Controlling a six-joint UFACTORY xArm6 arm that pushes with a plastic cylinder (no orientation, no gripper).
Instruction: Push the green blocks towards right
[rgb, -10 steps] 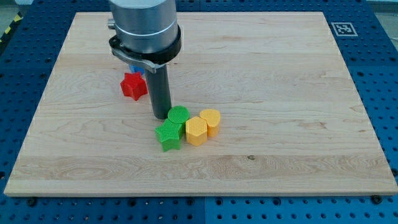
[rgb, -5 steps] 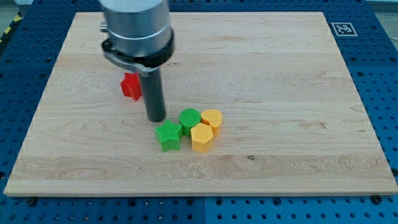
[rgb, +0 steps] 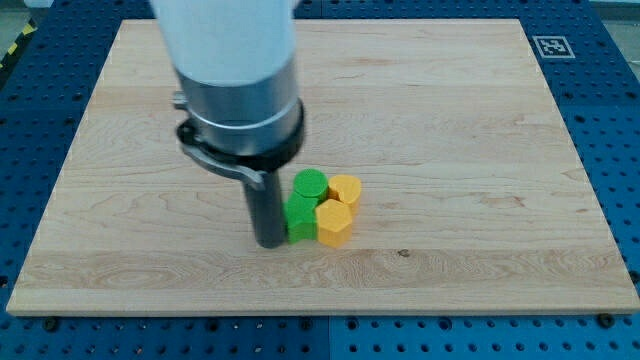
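Note:
My tip (rgb: 269, 241) rests on the wooden board (rgb: 450, 150), touching the left side of the green star block (rgb: 300, 218). The green round block (rgb: 310, 184) sits just above the star. A yellow hexagon block (rgb: 334, 222) presses against the star's right side, and a yellow heart block (rgb: 346, 190) sits above it, right of the green round block. The four blocks form one tight cluster near the board's middle. The arm body hides the board behind the rod.
The red and blue blocks seen earlier are hidden behind the arm body (rgb: 235, 80). A black and white marker (rgb: 551, 46) sits at the board's top right corner. The board lies on a blue perforated table (rgb: 620, 120).
My tip has moved down in the view and slightly right, reaching the green star's left side. The star has shifted right against the yellow hexagon, and the cluster has tightened.

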